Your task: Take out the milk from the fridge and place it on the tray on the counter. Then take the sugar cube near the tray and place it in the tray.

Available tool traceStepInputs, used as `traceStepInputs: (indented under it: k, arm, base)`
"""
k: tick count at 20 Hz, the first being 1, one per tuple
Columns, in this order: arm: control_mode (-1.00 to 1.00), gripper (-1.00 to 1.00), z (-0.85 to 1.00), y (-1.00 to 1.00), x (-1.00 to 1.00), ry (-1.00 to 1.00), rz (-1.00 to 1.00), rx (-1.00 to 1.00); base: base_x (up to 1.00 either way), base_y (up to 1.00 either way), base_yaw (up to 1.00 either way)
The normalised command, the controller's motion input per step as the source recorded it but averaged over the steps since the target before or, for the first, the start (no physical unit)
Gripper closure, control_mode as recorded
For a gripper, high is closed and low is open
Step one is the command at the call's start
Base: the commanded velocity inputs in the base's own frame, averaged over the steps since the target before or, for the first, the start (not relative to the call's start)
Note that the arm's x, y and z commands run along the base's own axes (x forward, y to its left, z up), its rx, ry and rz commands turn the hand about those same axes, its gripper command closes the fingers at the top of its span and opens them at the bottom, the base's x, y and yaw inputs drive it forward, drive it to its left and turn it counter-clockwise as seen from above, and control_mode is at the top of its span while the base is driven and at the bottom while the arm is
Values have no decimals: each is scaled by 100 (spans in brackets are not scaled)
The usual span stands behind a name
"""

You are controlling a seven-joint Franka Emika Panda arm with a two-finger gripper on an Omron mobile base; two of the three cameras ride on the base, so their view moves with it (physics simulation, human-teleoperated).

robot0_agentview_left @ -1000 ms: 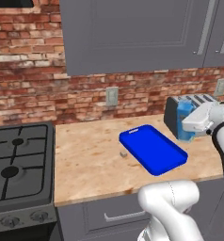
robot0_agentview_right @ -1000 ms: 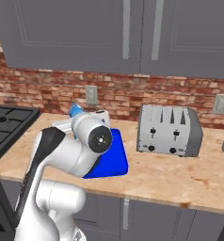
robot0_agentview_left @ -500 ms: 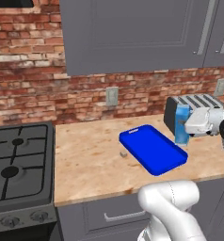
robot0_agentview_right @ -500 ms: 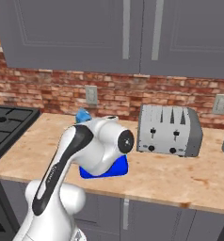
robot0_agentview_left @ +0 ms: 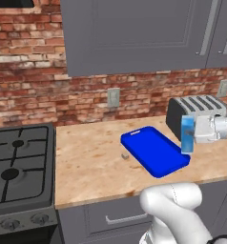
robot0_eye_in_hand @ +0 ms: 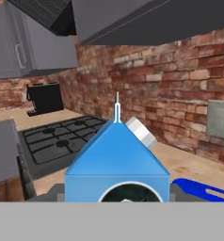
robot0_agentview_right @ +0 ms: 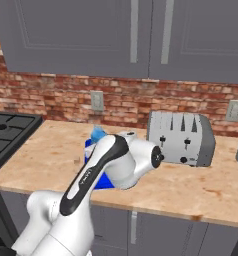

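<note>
Gripper (robot0_agentview_left: 195,136): closed on the milk (robot0_agentview_left: 187,135), carton upright.
Milk: over the tray (robot0_agentview_left: 155,151) right end, before the toaster (robot0_agentview_left: 196,110).
Sugar cube (robot0_agentview_left: 125,156): left base view, just left of tray.
Hand view: carton's gabled top (robot0_eye_in_hand: 117,147), stove (robot0_eye_in_hand: 62,134) beyond.

text: none legible | labels: none | carton face: round mark, no readable letters

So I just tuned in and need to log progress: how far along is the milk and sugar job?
Done: the milk is out of the fridge and held in the claw. In hand: the carton hangs upright by the right end of the blue tray, in front of the toaster, not yet set down. Left: place it on the tray, then fetch the sugar cube, which lies on the counter just left of the tray.
</note>
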Motion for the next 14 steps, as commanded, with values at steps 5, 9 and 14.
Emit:
traceStepInputs:
  k: [5,9,14]
  arm:
    - [-100,100,-37,0,13,1,8,1]
    - [-100,100,-34,0,23,0,5,1]
    - [-100,100,-32,-4,18,0,4,0]
  base:
    - [0,0,0]
    - [0,0,0]
    - [0,0,0]
